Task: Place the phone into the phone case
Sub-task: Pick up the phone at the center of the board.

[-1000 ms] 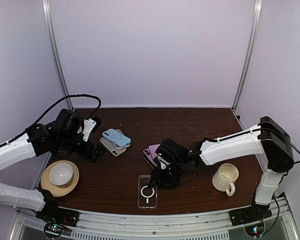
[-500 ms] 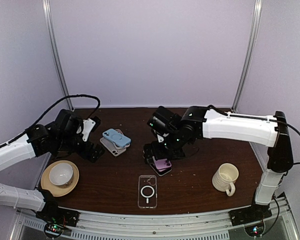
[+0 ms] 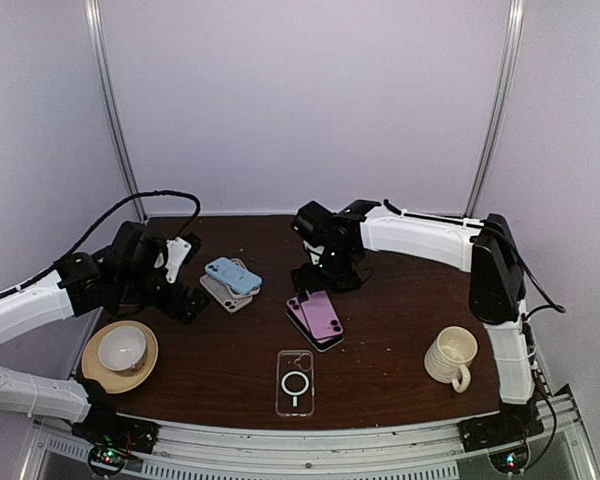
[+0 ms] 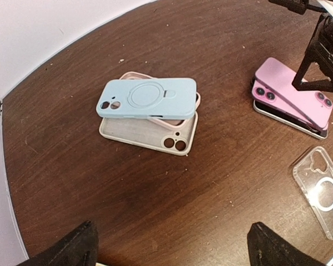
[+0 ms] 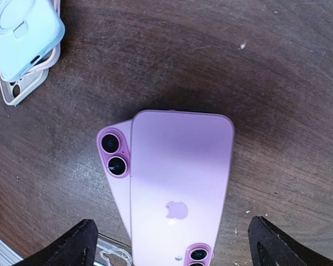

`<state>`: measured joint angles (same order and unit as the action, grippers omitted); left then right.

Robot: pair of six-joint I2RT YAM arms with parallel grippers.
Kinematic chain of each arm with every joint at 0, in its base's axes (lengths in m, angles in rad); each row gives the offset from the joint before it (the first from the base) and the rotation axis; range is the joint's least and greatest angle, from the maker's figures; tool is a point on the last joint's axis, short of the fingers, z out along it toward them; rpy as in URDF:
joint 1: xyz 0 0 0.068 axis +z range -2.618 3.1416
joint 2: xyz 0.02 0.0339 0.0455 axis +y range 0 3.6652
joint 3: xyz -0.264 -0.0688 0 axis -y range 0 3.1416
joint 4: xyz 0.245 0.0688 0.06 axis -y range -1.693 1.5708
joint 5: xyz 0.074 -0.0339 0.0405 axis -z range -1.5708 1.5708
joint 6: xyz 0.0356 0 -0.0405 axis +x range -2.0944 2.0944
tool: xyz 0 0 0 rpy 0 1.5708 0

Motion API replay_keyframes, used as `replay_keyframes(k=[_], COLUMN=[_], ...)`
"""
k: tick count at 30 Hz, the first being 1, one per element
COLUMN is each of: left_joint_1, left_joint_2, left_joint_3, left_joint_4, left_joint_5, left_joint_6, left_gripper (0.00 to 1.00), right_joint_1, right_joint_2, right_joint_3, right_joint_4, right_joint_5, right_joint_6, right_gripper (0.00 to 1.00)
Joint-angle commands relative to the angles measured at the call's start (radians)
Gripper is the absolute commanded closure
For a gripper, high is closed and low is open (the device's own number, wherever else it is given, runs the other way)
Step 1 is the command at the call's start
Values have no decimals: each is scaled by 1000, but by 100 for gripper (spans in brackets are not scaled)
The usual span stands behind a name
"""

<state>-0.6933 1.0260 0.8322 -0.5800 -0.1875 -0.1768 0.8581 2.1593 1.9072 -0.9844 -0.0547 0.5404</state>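
Two pink-purple phones (image 3: 318, 318) lie stacked face down mid-table. In the right wrist view the top phone (image 5: 180, 177) covers most of the lower phone (image 5: 112, 152). The clear phone case (image 3: 295, 382) lies flat near the front edge, and its corner (image 5: 108, 256) peeks out below the phones. My right gripper (image 3: 327, 280) hovers just behind the stack. It is open, and its fingertips (image 5: 72, 244) are above the table without touching the phones. My left gripper (image 3: 188, 302) is open and empty at the left, with its fingertips (image 4: 72, 250) high over bare wood. The left wrist view also shows the phones (image 4: 291, 94) and the clear case (image 4: 322, 191).
A blue case (image 3: 232, 274) tops a pile of beige cases (image 4: 150, 133) left of centre. A white cup sits on a tan saucer (image 3: 120, 350) at front left. A ribbed cream mug (image 3: 450, 358) stands at front right. White walls enclose the table.
My right arm has swung back from beside the clear case to behind the phones, and its jaws have opened. Two phones now show stacked. The left arm has not moved.
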Motion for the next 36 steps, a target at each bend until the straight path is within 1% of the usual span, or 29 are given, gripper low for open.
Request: replay_keyframes(k=[1, 10, 18, 24, 26, 28, 32, 36], left_joint_1=[11, 18, 22, 24, 23, 23, 25, 26], left_joint_2=[33, 47, 49, 48, 48, 49, 45, 45], left_joint_3=[5, 6, 4, 7, 5, 5, 5, 3], left_joint_4=[29, 29, 33, 34, 35, 35, 34, 34], left_joint_5=[-30, -17, 12, 21, 25, 25, 25, 29], left_joint_6=[19, 19, 18, 19, 19, 20, 21, 22], left_gripper=[2, 2, 2, 3, 3, 2, 2, 3], right_joint_1=[4, 4, -15, -18, -18, -19, -20, -20], right_joint_2=[52, 84, 113, 139, 144, 148, 144, 133], right_joint_3=[68, 27, 41, 43, 44, 41, 37, 34], right_joint_4=[-36, -31, -54, -50, -46, -40, -38, -43], right_joint_5=[-46, -56, -41, -45, -59, -66, -68, -68], right_joint_6=[-48, -45, -61, -65, -69, -71, -74, -89], right_gripper=[1, 5, 1, 2, 5, 9, 25, 31])
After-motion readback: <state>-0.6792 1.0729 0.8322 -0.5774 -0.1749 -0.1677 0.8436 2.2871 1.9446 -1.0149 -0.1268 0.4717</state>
